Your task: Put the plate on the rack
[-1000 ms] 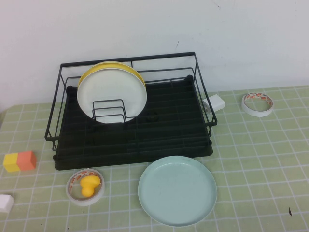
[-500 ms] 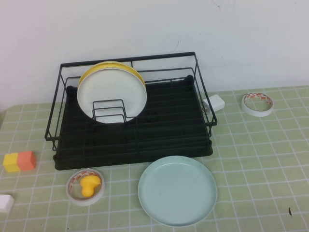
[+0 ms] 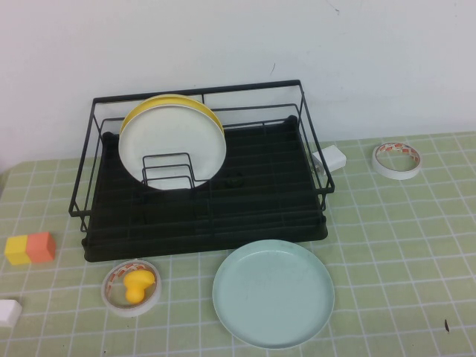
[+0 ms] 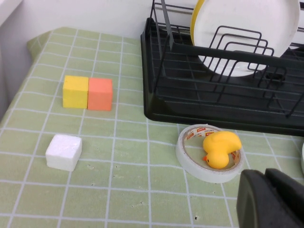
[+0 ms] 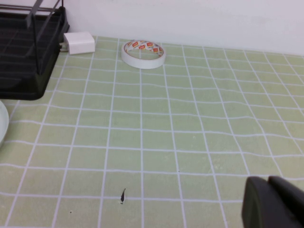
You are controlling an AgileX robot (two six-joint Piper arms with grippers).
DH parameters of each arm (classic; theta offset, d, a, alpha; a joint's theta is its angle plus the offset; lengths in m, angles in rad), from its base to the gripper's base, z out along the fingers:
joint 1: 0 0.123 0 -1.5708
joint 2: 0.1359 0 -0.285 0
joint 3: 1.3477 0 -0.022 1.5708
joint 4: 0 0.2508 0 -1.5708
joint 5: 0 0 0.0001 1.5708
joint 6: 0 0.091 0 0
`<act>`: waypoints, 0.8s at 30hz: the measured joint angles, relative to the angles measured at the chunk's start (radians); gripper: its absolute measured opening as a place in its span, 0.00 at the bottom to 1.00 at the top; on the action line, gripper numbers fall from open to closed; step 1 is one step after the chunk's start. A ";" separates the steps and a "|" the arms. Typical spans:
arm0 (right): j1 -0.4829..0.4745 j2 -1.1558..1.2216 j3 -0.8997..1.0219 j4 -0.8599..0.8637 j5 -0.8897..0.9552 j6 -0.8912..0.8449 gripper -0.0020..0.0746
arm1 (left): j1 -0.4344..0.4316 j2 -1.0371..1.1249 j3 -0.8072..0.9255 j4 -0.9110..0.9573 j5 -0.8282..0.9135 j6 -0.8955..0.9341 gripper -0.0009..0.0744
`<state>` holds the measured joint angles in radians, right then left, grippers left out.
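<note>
The pale mint-green plate [image 3: 273, 293] lies flat on the green checked cloth, just in front of the black wire rack [image 3: 260, 195]. The rack also shows in the left wrist view [image 4: 190, 97]. A white plate [image 3: 172, 145] and a yellow plate [image 3: 169, 101] behind it stand upright in the rack's left dividers. Neither arm shows in the high view. My left gripper [image 4: 267, 178] is shut and empty, well above the cloth near a tape roll. My right gripper [image 5: 268, 186] is shut and empty over bare cloth right of the plate, whose edge [image 5: 2, 124] just shows.
A tape roll [image 3: 132, 288] holding a yellow duck [image 3: 138, 284] lies left of the plate. Yellow and orange blocks [image 3: 30, 248] and a white block [image 3: 9, 312] sit at far left. Another tape roll [image 3: 396, 160] and a white adapter [image 3: 331, 158] lie right of the rack.
</note>
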<state>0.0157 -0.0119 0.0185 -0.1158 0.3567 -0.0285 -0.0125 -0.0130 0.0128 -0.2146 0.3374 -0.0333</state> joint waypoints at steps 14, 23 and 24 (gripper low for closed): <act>0.000 0.000 0.000 0.000 -0.005 -0.021 0.02 | 0.000 0.000 0.002 -0.010 -0.020 0.003 0.01; 0.000 0.000 0.009 0.000 -0.309 -0.022 0.02 | 0.000 0.000 0.007 -0.014 -0.380 0.003 0.01; 0.000 0.000 0.009 0.000 -0.371 -0.022 0.02 | 0.000 0.000 0.007 -0.016 -0.429 0.003 0.01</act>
<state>0.0157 -0.0119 0.0275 -0.1158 -0.0145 -0.0505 -0.0125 -0.0130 0.0195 -0.2308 -0.0918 -0.0306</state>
